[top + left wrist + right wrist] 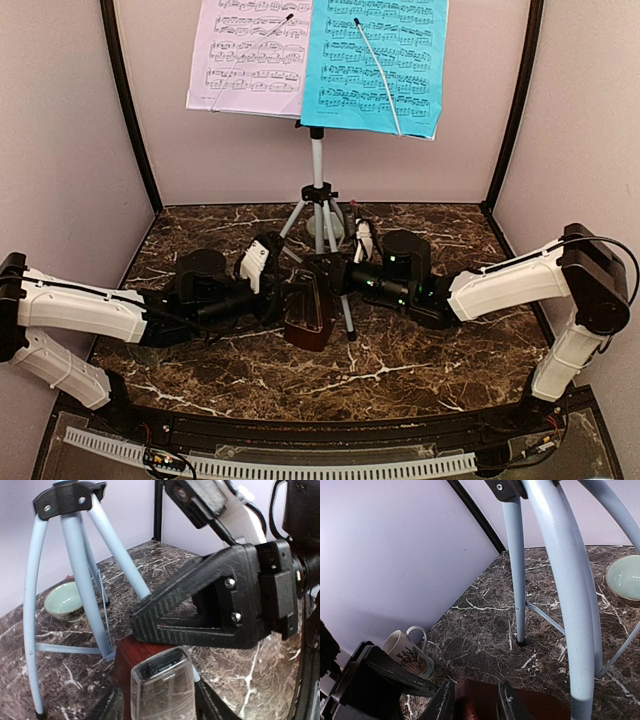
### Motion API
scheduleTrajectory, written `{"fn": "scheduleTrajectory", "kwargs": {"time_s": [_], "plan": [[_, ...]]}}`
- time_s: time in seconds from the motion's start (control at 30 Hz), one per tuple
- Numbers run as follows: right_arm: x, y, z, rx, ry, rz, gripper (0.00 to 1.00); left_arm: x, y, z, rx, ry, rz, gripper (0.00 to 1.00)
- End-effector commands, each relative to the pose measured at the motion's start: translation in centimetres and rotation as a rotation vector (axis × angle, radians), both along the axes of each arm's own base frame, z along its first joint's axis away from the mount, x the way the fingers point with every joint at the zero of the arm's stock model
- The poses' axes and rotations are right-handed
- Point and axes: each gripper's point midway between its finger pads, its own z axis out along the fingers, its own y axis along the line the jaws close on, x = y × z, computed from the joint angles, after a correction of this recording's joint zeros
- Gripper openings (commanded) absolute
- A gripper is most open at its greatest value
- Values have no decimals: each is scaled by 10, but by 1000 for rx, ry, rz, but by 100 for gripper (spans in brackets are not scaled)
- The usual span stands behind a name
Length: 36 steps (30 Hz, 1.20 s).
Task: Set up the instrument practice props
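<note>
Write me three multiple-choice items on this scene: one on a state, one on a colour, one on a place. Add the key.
1. How does the music stand stand?
A. Folded flat
B. Upright on spread legs
C. Tipped against the wall

2. What colour is the right-hand sheet in the top view?
A. Yellow
B. Lilac
C. Bright blue

3. Where is the metronome?
A. Just in front of the stand's legs
B. Up among the sheets
C. In the back left corner

Key:
1 B: the top view shows its pole vertical and its legs spread.
2 C: it is bright blue, and the lilac sheet lies to its left.
3 A: the dark-brown pyramid shows just in front of the legs, at mid-table.
</note>
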Motion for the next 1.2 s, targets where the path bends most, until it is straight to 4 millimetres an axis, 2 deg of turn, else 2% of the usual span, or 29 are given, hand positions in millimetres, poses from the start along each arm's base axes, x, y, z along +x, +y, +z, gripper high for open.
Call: {"fn": "scheduleTrajectory", "kwargs": {"time_s": [0.0, 0.13, 0.33, 0.43, 0.53, 0.73, 0.97, 1.17], "plan": [[-15, -20, -95, -279, 141, 5, 30, -1, 4, 12, -26, -8, 12, 58], [-16, -15, -88, -265, 133, 21, 30, -1, -2, 15, -47, 6, 29, 68], [-17, -11, -84, -258, 128, 30, 29, 7, -20, 14, -19, 0, 89, 70], [-18, -10, -84, -262, 125, 29, 29, 13, -22, 14, -20, 13, 128, 68], [-17, -11, -85, -266, 125, 24, 29, 17, -19, 12, -9, 22, 157, 61], [-18, -14, -95, -287, 136, 18, 28, 11, -12, 7, 15, 21, 145, 39], [-16, -19, -115, -326, 154, 2, 27, -7, -12, 5, 26, -1, 38, 29], [-16, -24, -136, -356, 180, 1, 27, -12, -9, 7, 22, -20, 13, 22]]}}
